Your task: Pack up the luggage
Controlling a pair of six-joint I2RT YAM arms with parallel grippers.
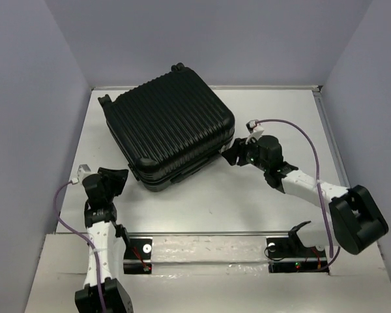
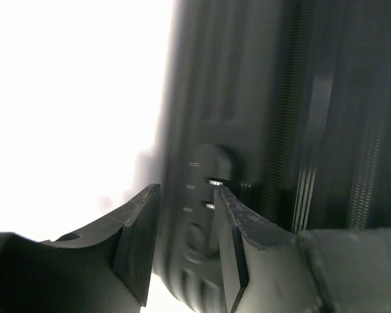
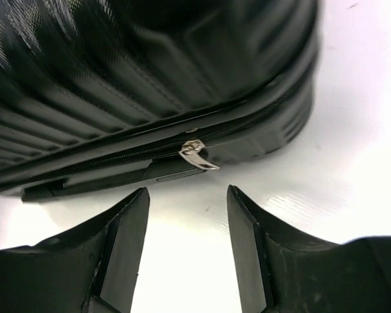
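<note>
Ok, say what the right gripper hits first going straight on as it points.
The right gripper likely meets the silver zipper pull on the luggage seam, straight ahead of its open jaws; bare table lies between, though depth is unclear.

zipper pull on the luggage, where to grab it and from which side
Pinch the flat silver zipper pull. It juts from the luggage at its side seam, so come in low over the table, where the right end effector faces it.
</note>
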